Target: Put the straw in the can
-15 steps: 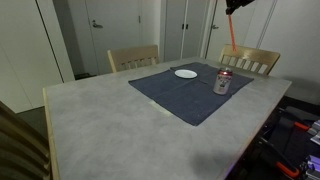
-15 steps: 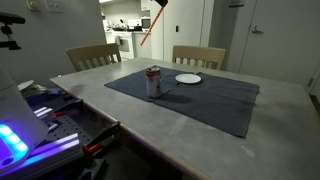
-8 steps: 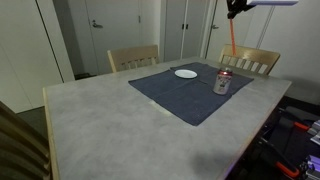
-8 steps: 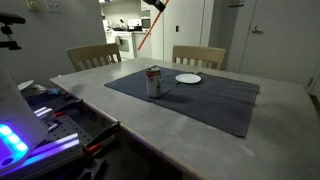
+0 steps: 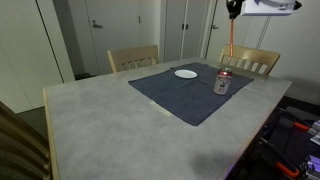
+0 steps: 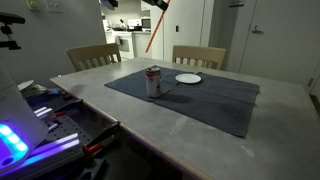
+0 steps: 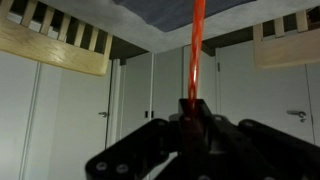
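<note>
We saw a big grey table (image 5: 95, 125) with a dark blue cloth (image 5: 180, 95) on it. Two wooden chairs (image 5: 133, 57) stood behind it. White doors (image 5: 100, 25) stood at the back, and a bright room (image 6: 122, 25) showed past an opening.

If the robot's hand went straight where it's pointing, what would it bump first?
The gripper points down along the straw it holds. Probably the straw's tip would meet the dark cloth beside the can first; depth is unclear, so it might reach the can instead.
</note>
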### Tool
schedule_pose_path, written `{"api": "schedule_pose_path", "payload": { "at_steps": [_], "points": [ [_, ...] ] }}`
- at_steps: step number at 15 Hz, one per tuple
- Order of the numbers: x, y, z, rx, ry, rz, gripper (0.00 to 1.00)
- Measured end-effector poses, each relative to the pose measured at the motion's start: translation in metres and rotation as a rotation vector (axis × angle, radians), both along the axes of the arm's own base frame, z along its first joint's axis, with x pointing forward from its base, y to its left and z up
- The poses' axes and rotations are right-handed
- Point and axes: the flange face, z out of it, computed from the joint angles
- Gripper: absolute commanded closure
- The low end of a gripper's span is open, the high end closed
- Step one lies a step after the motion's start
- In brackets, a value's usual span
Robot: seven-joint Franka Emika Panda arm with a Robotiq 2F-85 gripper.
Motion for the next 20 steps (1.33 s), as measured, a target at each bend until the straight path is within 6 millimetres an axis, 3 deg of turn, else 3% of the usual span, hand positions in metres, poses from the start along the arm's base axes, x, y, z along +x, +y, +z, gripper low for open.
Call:
{"api": "schedule_pose_path", "payload": {
  "at_steps": [11,20],
  "points": [
    [0.015,0.004,-0.055,-0.081,0.02,-0.057,0.98],
    [0.023,0.01,-0.074,-0.095,0.054,-0.054,0.98]
  ]
}}
